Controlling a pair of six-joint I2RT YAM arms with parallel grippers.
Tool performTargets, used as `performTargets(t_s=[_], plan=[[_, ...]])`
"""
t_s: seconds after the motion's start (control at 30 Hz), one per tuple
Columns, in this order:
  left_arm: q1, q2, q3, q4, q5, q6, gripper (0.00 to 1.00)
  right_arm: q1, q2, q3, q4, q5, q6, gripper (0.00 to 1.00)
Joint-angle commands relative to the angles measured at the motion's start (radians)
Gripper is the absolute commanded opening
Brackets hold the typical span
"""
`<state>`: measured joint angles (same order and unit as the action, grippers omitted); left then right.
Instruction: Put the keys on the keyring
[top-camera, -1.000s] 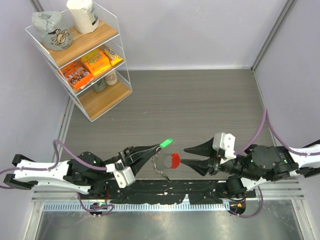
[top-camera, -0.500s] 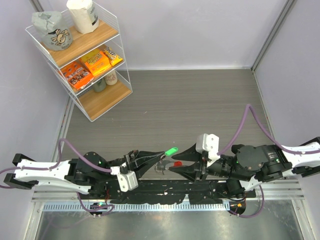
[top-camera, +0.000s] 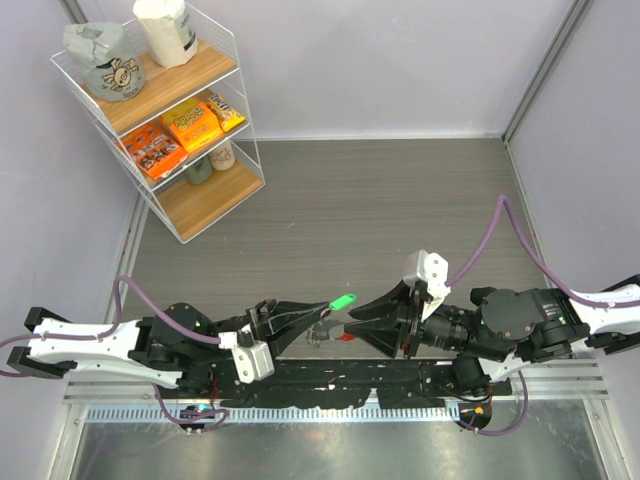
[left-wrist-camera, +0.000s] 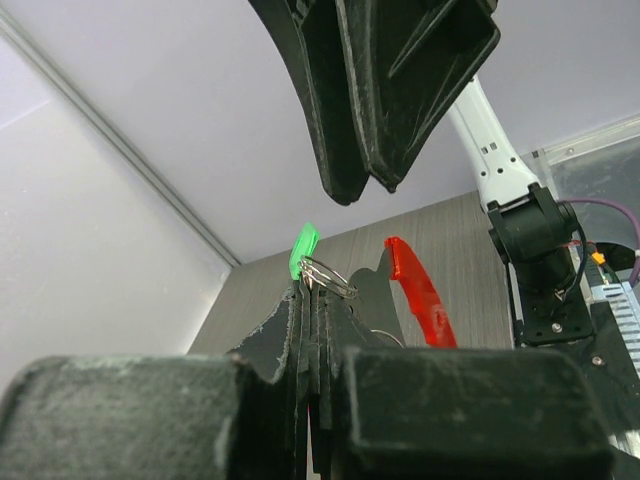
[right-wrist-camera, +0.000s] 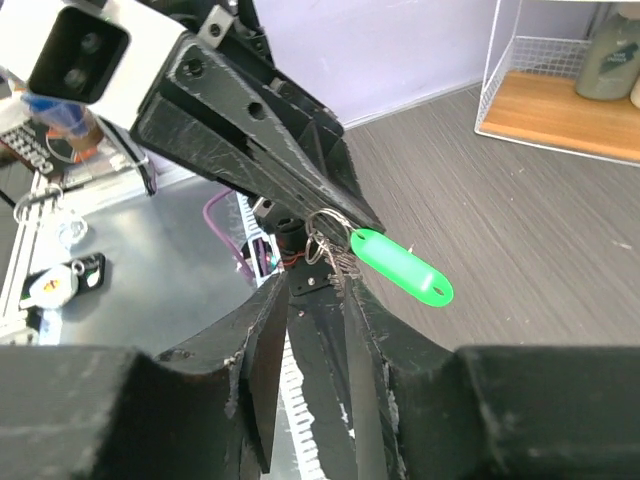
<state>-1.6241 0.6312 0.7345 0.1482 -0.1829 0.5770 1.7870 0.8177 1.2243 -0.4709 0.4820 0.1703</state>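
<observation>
My left gripper (top-camera: 322, 310) is shut on the wire ring of the green key (top-camera: 343, 301) and holds it above the table, near the front edge. The left wrist view shows that ring (left-wrist-camera: 325, 275) sticking out of the shut fingertips, with the green key (left-wrist-camera: 303, 250) behind it. The keyring lies just beyond, its red arc (left-wrist-camera: 420, 295) plain there; from above only a red sliver (top-camera: 346, 336) shows under my right gripper (top-camera: 352, 318). My right gripper (right-wrist-camera: 315, 285) faces the left one tip to tip. Its jaws stand apart just below the green key (right-wrist-camera: 400, 265) and some dangling chain (right-wrist-camera: 340, 265).
A white wire shelf (top-camera: 243, 150) with snack packs, bags and jars stands at the back left. A black mounting rail (top-camera: 330, 380) runs along the near edge under both arms. Purple-grey walls close in the back and right.
My right gripper has swung left to meet the left gripper's tip, covering most of the red arc, and its jaws have narrowed. The left gripper shifted slightly right with the green key.
</observation>
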Motion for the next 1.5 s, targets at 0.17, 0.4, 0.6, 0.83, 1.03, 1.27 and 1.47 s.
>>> performTargets(t_s=[0.17,0.4,0.6,0.83,1.03,1.27,1.47], plan=[[-0.006,-0.014,0.023,0.14,-0.03,0.007,0.0,0.006,-0.009,-0.052,0.106,0.159,0.248,0.33],[-0.006,-0.018,0.019,0.152,-0.032,0.007,0.0,0.006,-0.019,-0.085,0.19,0.15,0.255,0.38],[-0.006,-0.018,0.016,0.16,-0.026,0.004,0.0,0.006,-0.008,-0.085,0.221,0.179,0.25,0.41],[-0.006,-0.022,0.005,0.174,-0.026,0.003,0.0,0.006,0.008,-0.071,0.241,0.19,0.248,0.41],[-0.006,-0.027,0.002,0.177,-0.024,0.004,0.0,0.003,0.026,-0.059,0.241,0.204,0.256,0.4],[-0.006,-0.03,-0.006,0.183,-0.02,0.004,0.0,-0.011,0.04,-0.057,0.259,0.181,0.259,0.42],[-0.006,-0.034,-0.01,0.192,-0.015,0.004,0.0,-0.034,0.058,-0.04,0.262,0.158,0.259,0.43]])
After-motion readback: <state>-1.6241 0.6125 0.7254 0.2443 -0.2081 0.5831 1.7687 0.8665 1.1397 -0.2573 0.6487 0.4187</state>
